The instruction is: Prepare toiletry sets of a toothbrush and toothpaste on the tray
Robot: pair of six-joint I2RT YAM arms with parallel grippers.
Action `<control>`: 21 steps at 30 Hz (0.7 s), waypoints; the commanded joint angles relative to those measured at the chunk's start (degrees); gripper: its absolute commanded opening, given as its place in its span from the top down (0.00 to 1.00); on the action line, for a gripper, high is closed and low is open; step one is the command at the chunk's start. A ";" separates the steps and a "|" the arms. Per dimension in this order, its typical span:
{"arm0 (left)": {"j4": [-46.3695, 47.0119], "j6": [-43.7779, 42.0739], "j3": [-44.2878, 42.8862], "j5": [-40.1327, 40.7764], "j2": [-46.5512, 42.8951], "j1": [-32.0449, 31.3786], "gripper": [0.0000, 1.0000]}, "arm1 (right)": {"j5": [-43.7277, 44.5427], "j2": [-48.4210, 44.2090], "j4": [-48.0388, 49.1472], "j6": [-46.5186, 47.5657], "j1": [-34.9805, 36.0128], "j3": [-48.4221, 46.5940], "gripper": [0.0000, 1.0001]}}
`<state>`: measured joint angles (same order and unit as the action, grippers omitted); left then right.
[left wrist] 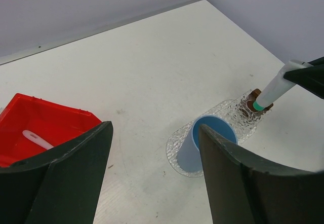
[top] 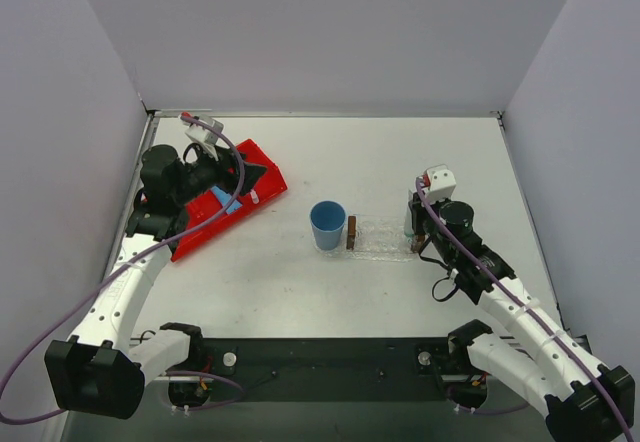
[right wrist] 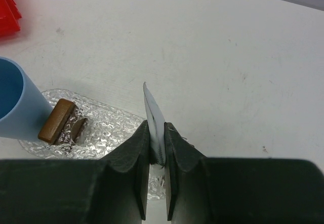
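- Two things could spoil the drop on the right: the right jaws are pinched shut on the pale tube (left wrist: 276, 86), which hangs slanted with its green cap down, just above the block (left wrist: 251, 101) at the right end of the tray (top: 385, 234).
- Let go from there, the tube may well land on the block, not the clear floor, then roll or tip off onto the counter (top: 400, 162).
- From the right wrist view the tube shows edge-on, thin, held at one end only; I'd expect it to swivel in that grip if the cap touches anything.
- Going lower has its own risk: the tray looks light, and a nudge from the jaws could shove it.
- Room is tight, too: the cup (top: 328, 225) stands at the tray's left end against the other block, so a sliding tube could knock it.
- Over on the left, the left jaws are spread wide, holding nothing, above the bin (left wrist: 45, 120).
- One brush (left wrist: 35, 139) lies in the bin, thin and flat on the floor; a descent could catch the bin's wall, or the closing jaws could skid the brush aside.
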<state>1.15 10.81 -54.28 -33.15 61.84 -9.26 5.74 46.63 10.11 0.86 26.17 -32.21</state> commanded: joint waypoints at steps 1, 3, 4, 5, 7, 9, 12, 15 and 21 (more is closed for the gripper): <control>3.69 0.79 -0.12 -0.16 -0.14 0.38 0.22 | -0.20 -0.05 6.06 -0.86 -0.68 -0.05 1.00; 3.77 0.79 -0.21 -0.25 -0.14 0.38 0.22 | -0.55 -0.05 6.15 -0.86 -0.77 -0.05 1.00; 3.77 0.88 -0.21 -0.34 -0.23 0.38 0.22 | -0.64 -0.05 6.06 -0.86 -0.86 -0.05 1.00; 3.77 0.88 -0.12 -0.34 -0.23 0.38 0.22 | -0.90 -0.14 6.15 -0.86 -0.95 -0.05 1.00; 3.86 0.97 -0.12 -0.43 -0.23 0.47 0.22 | -1.25 -0.14 6.24 -0.86 -1.12 -0.14 1.00; 3.95 0.97 0.05 -0.52 -0.15 0.38 0.22 | -1.52 -0.05 6.41 -0.86 -1.12 -0.14 1.00; 4.04 0.88 0.14 -0.60 -0.14 0.47 0.22 | -1.70 0.30 6.68 -2.27 -1.21 -0.22 1.00; 4.21 0.88 0.23 -0.78 0.03 0.56 0.22 | -2.05 0.56 6.77 -2.36 -1.21 -0.31 1.00; 4.39 1.06 0.40 -1.13 0.03 0.55 0.22 | -2.31 1.00 7.03 -2.53 -1.21 -0.31 1.00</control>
<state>2.17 11.44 -53.82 -33.23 61.95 -9.21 4.03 47.66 12.34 -0.56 25.43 -32.01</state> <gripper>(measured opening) 0.782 0.092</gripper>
